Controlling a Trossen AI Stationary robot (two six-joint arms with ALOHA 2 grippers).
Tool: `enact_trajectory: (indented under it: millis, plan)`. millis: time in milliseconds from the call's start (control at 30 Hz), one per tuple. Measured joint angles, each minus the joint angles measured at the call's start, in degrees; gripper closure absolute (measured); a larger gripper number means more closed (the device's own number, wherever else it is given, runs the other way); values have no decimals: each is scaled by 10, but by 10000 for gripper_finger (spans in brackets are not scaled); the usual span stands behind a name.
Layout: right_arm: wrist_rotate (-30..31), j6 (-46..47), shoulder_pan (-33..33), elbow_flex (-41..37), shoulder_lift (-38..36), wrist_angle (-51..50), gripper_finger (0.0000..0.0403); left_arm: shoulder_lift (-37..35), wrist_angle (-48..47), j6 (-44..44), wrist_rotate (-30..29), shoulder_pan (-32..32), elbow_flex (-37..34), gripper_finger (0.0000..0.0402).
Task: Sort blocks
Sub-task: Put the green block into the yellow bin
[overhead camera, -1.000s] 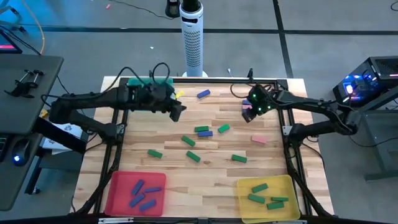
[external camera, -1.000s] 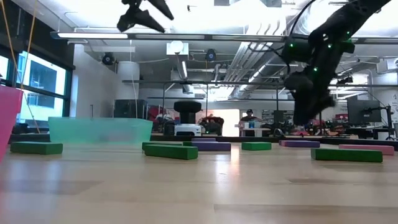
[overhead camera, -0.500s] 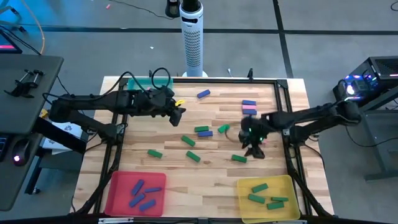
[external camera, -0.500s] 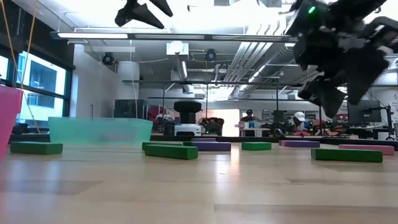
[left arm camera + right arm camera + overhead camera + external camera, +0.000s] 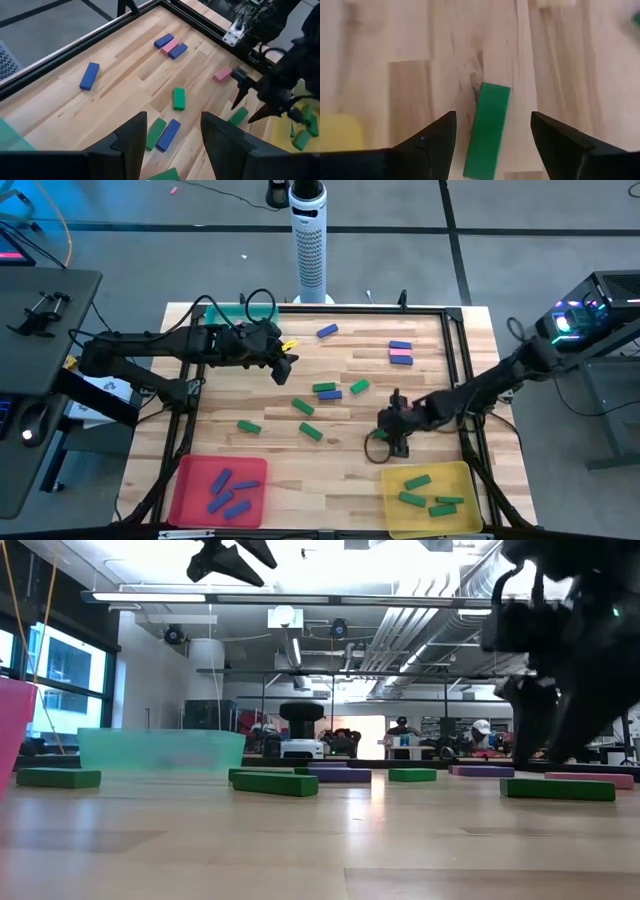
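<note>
High view: light wooden plank table (image 5: 330, 395) with black frame, three square plastic trays on it. Red tray (image 5: 218, 488) at the near left corner holds about four blue bar blocks (image 5: 227, 490), lying loose at mixed angles. Yellow tray (image 5: 428, 495) at the near right corner holds about four green bar blocks (image 5: 428, 498), also jumbled. Teal tray (image 5: 240, 314) at the far left corner is mostly hidden under the left arm, contents cannot tell.

Loose blocks on the bare wood: a blue block (image 5: 327, 331) at far centre; a blue, a pink and a blue block touching side by side at far right; green and blue blocks (image 5: 325, 390) mid-table with another green one (image 5: 359, 387) just beside; more green bars (image 5: 249, 426) toward the left, all well apart from the trays.

Right gripper (image 5: 393, 434) is low over the wood near the yellow tray, fingers spread wide, holding nothing. Right wrist view: one green bar block (image 5: 487, 130) lies flat on the table between the two dark fingers (image 5: 427, 140), tilted slightly, untouched by either.

Left gripper (image 5: 283, 360) hangs high near the teal tray, fingers parted in the left wrist view (image 5: 172, 135), empty, waiting.
</note>
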Motion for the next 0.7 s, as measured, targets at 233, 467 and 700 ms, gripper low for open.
enact_trajectory:
  millis: [233, 467, 700]
  plan:
    - [0, 70, 9, 5, 76, 2, 267, 0, -2, 0, 16, 0, 0, 227]
    - [-17, 138, 15, 47, 41, -94, 357, 0, -12, 4, 17, -12, 0, 227]
    - [-46, 124, 89, 150, -44, -157, 357, 0, -12, 1, 16, -29, 0, 227]
